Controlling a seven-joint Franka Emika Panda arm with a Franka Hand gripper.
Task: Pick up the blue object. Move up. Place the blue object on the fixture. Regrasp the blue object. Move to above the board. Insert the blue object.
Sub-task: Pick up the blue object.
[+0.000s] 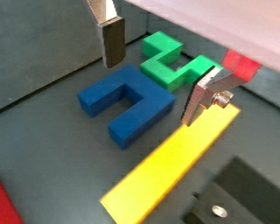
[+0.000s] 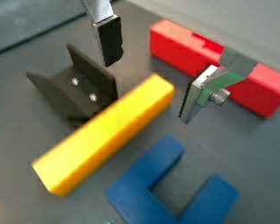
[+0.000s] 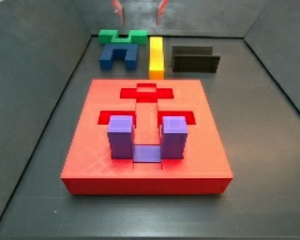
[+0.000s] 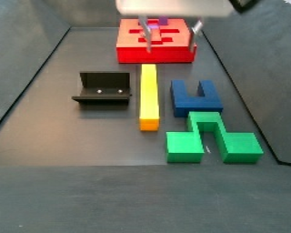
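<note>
A laboratory test cell for robot manipulation is indicated. A dark grey floor (image 4: 99, 127) is enclosed by plain grey walls (image 3: 272, 56), forming a bare tray-like bay. Only purpose-made test pieces are laid out: the board (image 3: 146, 141) with shaped cut-outs, the blue object (image 4: 195, 96), a green block (image 4: 209, 136), a yellow bar (image 4: 147, 95) and a lilac block (image 3: 146, 138) seated in the board. The fixture (image 4: 105, 88), a black bracket, is stood on the floor. The gripper (image 1: 154, 74), jaws apart and empty, is seen above the pieces.
</note>
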